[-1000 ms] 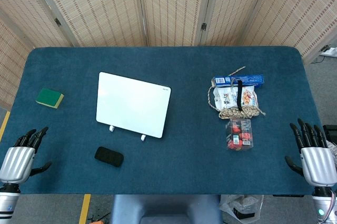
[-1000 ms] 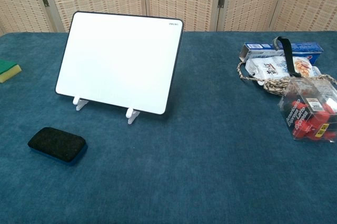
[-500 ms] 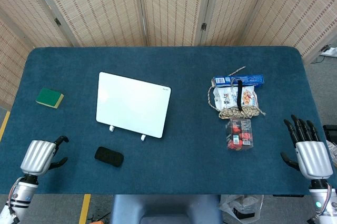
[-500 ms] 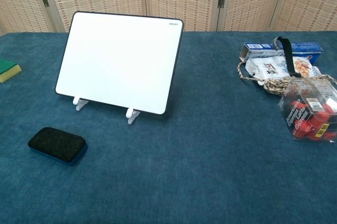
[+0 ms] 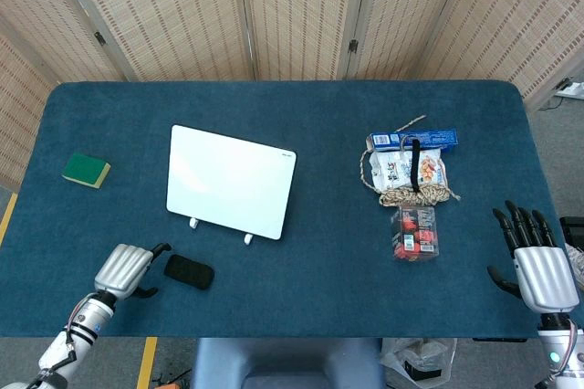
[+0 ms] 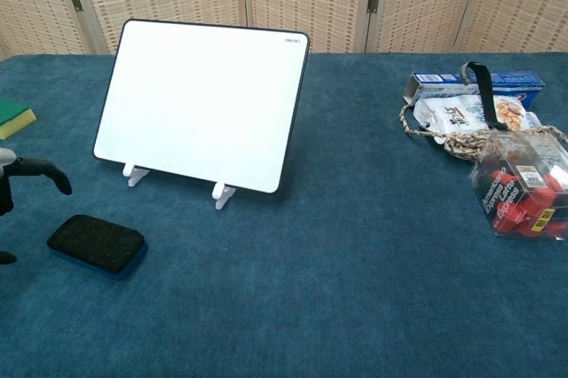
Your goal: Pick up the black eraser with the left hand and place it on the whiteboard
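Black eraser (image 5: 189,271): likely light, soft-topped, non-fragile; grasp across short sides; left hand (image 5: 126,270) beside it, empty, fingers parted.

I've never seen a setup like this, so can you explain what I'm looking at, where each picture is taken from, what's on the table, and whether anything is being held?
This is a two-armed robot at a table covered in blue cloth. One picture looks down from its head, the other looks forward from its chest. The left hand sits just beside the black eraser, fingers apart, holding nothing yet. The right hand hovers open over the table's far right edge. A whiteboard stands propped on small white feet. Also on the cloth are a green and yellow sponge, a blue box, a snack packet wrapped with rope, and a clear box with red contents.
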`<state>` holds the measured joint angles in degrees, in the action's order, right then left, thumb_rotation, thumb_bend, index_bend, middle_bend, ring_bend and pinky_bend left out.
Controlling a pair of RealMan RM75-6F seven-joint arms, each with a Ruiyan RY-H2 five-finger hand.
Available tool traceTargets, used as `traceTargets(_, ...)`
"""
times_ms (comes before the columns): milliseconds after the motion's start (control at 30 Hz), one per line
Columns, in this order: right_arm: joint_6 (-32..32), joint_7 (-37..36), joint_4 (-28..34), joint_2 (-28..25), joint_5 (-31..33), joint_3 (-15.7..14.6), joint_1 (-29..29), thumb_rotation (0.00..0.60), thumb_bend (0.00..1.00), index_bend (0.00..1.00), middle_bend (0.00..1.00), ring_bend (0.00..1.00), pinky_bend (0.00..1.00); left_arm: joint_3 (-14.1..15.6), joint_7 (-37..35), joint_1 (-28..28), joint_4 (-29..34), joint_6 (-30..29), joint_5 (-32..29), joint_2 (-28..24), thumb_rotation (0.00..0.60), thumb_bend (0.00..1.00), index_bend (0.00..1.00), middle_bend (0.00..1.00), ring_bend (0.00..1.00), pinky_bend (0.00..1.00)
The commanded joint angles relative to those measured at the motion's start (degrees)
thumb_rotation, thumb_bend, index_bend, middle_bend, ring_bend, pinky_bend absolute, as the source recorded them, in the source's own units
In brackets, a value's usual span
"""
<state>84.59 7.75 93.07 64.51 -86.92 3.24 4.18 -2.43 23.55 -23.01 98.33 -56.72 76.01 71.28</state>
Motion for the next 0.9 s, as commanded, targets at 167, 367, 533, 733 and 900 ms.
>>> traceTargets(167, 0.46, -0.35, -0.06, -0.13, -0.17, -0.01, -0.15, 0.6, 0.27, 0.0, 0.0, 0.0, 0.0, 0.25, 4.01, -3.0, 3.68, 3.06, -4.16, -0.06, 0.6, 0.19, 0.29, 1.0, 1.0, 1.0)
traceTargets(367, 0.45, -0.15, -0.09, -0.07, -0.37, -0.18, -0.12, 0.6, 0.27, 0.0, 0.0, 0.0, 0.0, 0.57, 6.86, -5.2, 4.65, 4.39, -7.24, 1.41, 0.6, 0.19, 0.3, 1.0, 1.0, 1.0)
traceTargets(533, 0.43, 0.07, -0.08, 0.0, -0.3, -0.2, -0.1, 0.6, 0.27, 0.0, 0.0, 0.0, 0.0, 0.4, 6.9, -6.73, 4.05, 5.16, -8.94, 2.43, 0.6, 0.19, 0.3, 1.0, 1.0, 1.0)
traceTargets(733, 0.4, 0.45, 0.01, 0.13, -0.3, -0.26, -0.07, 0.6, 0.27, 0.0, 0.0, 0.0, 0.0, 0.07, 4.06, -8.31, 1.97, 6.62, -9.86, 3.46, 0.6, 0.19, 0.31, 1.0, 1.0, 1.0)
traceTargets(900, 0.69, 0.34, 0.0, 0.08, -0.35, -0.26, -0.19, 0.6, 0.27, 0.0, 0.0, 0.0, 0.0, 0.05, 2.48, -9.32, 0.11, 7.28, -10.28, 4.22, 0.6, 0.2, 0.33, 1.0, 1.0, 1.0)
